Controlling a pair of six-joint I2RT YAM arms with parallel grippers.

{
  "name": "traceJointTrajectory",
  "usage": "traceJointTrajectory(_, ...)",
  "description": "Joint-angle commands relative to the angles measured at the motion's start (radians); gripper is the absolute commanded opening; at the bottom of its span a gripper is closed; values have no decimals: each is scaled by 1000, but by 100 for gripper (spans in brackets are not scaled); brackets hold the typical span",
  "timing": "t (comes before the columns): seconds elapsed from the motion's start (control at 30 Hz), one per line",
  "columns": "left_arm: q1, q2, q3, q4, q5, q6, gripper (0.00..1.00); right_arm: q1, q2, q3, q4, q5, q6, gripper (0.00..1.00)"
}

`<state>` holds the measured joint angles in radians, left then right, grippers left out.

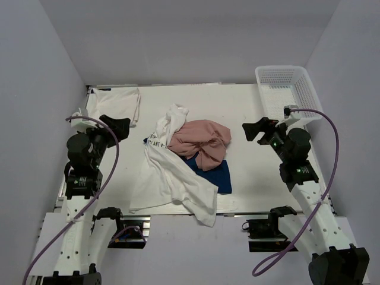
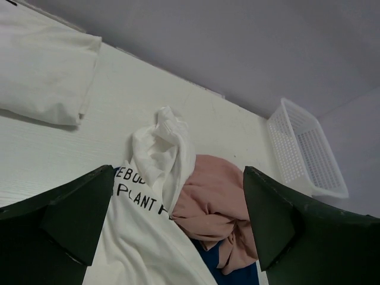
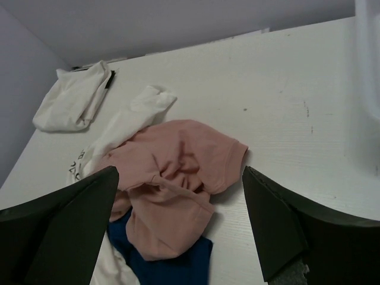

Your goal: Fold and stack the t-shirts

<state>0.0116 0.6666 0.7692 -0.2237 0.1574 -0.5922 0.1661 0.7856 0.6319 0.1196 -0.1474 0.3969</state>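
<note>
A heap of t-shirts lies mid-table. A crumpled dusty pink tee (image 1: pixel 202 142) sits on top of a navy blue tee (image 1: pixel 217 176), whose print is hidden. A white tee with dark letters (image 1: pixel 169 175) spreads left and forward, its hem hanging over the near table edge. A folded white tee (image 1: pixel 114 104) lies at the back left. My left gripper (image 1: pixel 123 127) is open and empty, left of the heap. My right gripper (image 1: pixel 254 130) is open and empty, right of the heap. The left wrist view shows the lettered tee (image 2: pixel 139 237) and pink tee (image 2: pixel 214 205); the right wrist view shows the pink tee (image 3: pixel 178 178) and navy tee (image 3: pixel 166 264).
A white plastic mesh basket (image 1: pixel 288 92) stands at the back right corner, close behind my right arm. Grey walls enclose the table on three sides. Bare white table (image 1: pixel 255 178) lies between the heap and my right arm.
</note>
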Motion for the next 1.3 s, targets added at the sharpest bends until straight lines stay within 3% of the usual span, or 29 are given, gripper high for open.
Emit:
traceJointTrajectory(0.0, 4, -36, 31, -94, -67, -21, 99, 1, -20, 25, -3, -86, 38, 90)
traceJointTrajectory(0.17, 4, -35, 21, -141, -133, -40, 99, -2, -92, -70, 57, 38, 37, 90)
traceJointTrajectory(0.27, 4, -25, 21, -141, -86, -40, 99, 4, -86, -51, 54, 11, -24, 90)
traceJointTrajectory(0.3, 4, -25, 21, -103, -70, -40, 99, 6, -36, -34, -9, 3, -26, 90)
traceJointTrajectory(0.5, 4, 8, -24, -97, -79, -74, 99, 77, 245, 84, -26, -210, -38, 90)
traceJointTrajectory(0.93, 4, 106, 10, -131, -38, -64, 99, 404, 705, 249, 14, 80, -263, 90)
traceJointTrajectory(1.1, 4, 106, 10, -131, -50, -64, 99, 452, 825, 270, 104, 127, -279, 90)
traceJointTrajectory(1.13, 4, 106, 10, -140, -59, -64, 99, 464, 840, 307, 107, 144, -279, 84)
traceJointTrajectory(1.2, 4, 106, 10, -149, -71, -64, 99, 475, 871, 340, 77, 197, -283, 56)
traceJointTrajectory(1.23, 4, 106, 19, -149, -81, -64, 99, 481, 868, 366, 68, 222, -282, 35)
traceJointTrajectory(1.27, 4, 106, 19, -158, -81, -64, 99, 490, 851, 382, 66, 239, -282, 28)
